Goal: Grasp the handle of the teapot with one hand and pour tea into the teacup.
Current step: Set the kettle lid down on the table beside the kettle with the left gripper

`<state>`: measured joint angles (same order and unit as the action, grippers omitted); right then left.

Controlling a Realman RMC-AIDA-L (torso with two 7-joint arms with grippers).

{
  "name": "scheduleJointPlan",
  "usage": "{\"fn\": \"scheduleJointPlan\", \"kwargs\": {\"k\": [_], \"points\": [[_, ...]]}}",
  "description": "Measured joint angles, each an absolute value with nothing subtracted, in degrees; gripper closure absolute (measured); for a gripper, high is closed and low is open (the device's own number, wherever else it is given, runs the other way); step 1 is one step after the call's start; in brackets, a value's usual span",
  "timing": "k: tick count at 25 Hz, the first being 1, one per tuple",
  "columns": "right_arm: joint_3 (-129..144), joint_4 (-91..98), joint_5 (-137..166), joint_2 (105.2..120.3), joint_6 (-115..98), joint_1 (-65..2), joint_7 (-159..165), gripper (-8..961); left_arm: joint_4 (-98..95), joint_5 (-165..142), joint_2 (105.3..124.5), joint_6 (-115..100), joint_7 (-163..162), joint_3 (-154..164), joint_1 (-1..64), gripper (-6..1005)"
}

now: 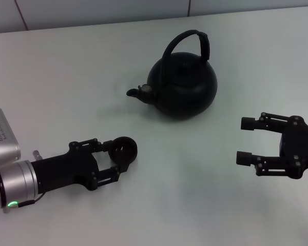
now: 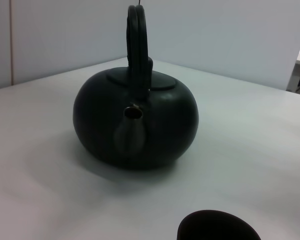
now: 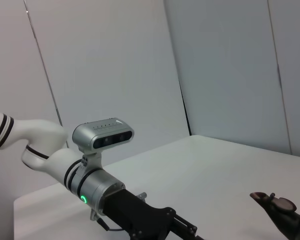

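Observation:
The teapot [image 1: 184, 86] stands at the back middle of the white table, spout [image 1: 136, 93] toward my left. Its handle [image 1: 188, 40] arches upright over the lid. It stands near the middle of the left wrist view [image 2: 136, 125], spout facing the camera. The teacup [image 1: 124, 150] sits on the table in front of the spout, between the fingertips of my left gripper [image 1: 114, 159], which closes against its sides. The cup's rim shows in the left wrist view [image 2: 218, 228]. My right gripper [image 1: 246, 141] is open and empty, to the right of and nearer than the teapot. No tea shows.
The silver camera housing [image 1: 2, 136] on my left wrist is at the left edge. The right wrist view shows my left arm [image 3: 97, 187] and the tip of the teapot's spout [image 3: 276, 204]. A pale wall runs behind the table [image 1: 66, 82].

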<state>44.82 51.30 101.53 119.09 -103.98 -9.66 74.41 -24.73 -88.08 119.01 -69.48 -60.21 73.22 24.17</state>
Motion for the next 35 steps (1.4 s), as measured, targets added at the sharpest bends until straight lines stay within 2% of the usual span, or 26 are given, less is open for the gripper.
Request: {"fn": "scheduleJointPlan", "kwargs": {"k": [28, 33, 35], "points": [[44.82, 51.69, 101.24, 119.09, -103.70, -9.94, 74.78, 146, -25.36, -87.92, 118.99, -67.18, -61.10, 75.02, 24.16, 290], [44.82, 51.68, 101.24, 119.09, -103.59, -10.06, 74.79, 145, -27.29, -87.91, 118.93, -67.44, -62.87, 75.09, 23.57, 139], [44.82, 51.68, 101.24, 119.09, -103.56, -10.11, 74.79, 145, -27.49, -87.91, 118.92, -67.46, -63.01, 75.09, 23.51, 139]]}}
